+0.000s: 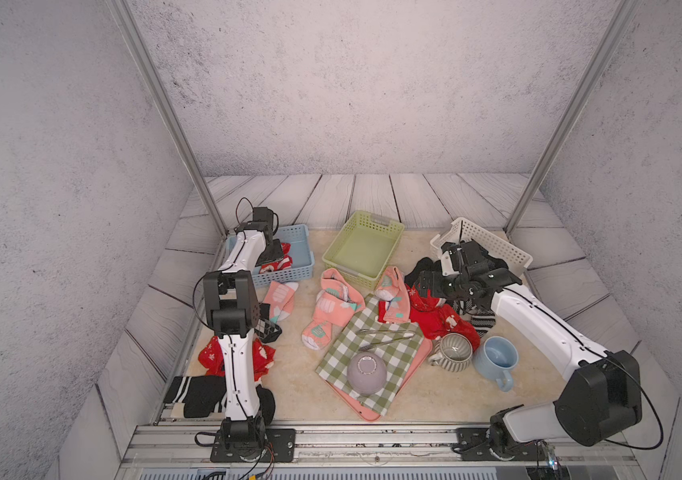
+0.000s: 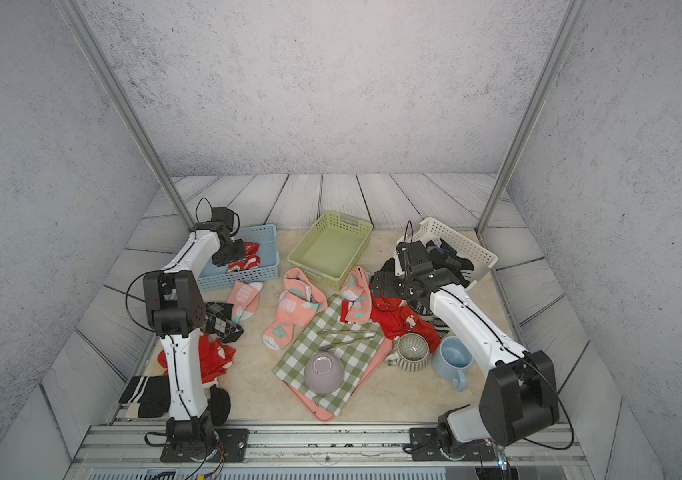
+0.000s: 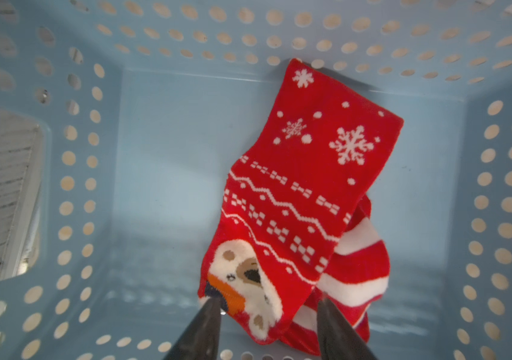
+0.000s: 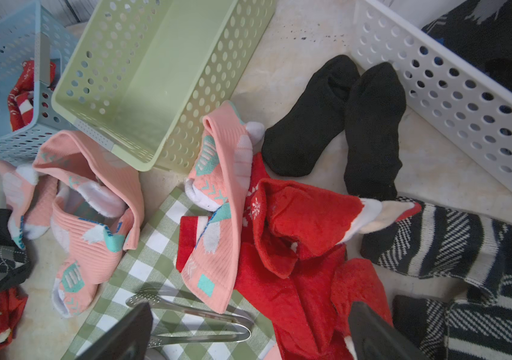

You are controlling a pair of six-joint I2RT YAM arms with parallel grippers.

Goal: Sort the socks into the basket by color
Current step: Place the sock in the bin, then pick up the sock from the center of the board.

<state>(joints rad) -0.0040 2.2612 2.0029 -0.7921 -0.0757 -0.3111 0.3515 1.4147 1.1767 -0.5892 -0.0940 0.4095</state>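
Three containers stand along the back in both top views: a blue basket, a green basket and a white basket. The left gripper hangs inside the blue basket over a red sock. The right gripper hovers near the white basket, above a red heap. Pink socks lie between the arms, in front of the green basket.

From the left wrist, the jaws stand parted and grip nothing. The red sock lies loose on the basket floor. Its long axis runs straight away from the fingertips, its toe end lies between them, and a striped sock sits partly under it. The drop looks done, so this arm probably need only lift out between the close walls.

From the right wrist, the fingers are spread wide and empty. The red heap sits directly below. A pink sock is draped over its edge, and tongs rest on the checked cloth just beside it. Beyond the heap, two black socks lie lengthwise toward the white basket. They look the easier pick for this arm, since the blue basket is nearer the left arm.
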